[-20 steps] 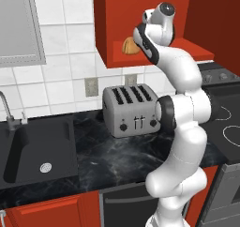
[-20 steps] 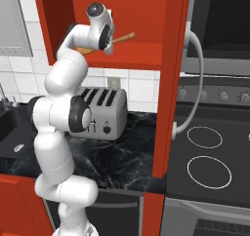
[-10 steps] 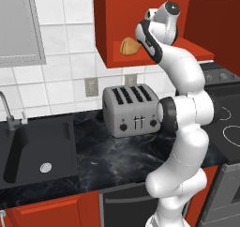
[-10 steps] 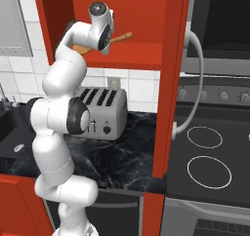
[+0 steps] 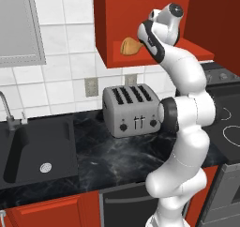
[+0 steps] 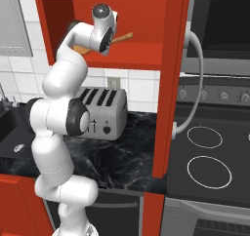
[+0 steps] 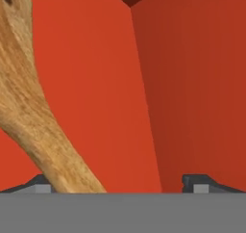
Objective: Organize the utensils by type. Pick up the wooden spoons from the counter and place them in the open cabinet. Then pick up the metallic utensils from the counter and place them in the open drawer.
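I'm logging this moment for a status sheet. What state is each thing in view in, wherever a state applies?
end effector: open, up inside the cabinet, holding nothing
wooden spoon: lying on the cabinet shelf, bowl inside the shelf edge
cabinet: open, door swung out
toaster: upright on the counter, slots empty
faucet: no water running

The cabinet point(image 7: 96, 83) is red-orange inside, darker red in its far corner ahead of the jaws. The spoon point(image 7: 29, 107) just beside one jaw is tan wood with brown grain streaks. Below, the toaster point(image 5: 132, 109) is silver-grey with black slots and knobs, on a counter point(image 5: 108, 155) of black stone veined in grey. The wall tiles point(image 5: 61, 80) are white.
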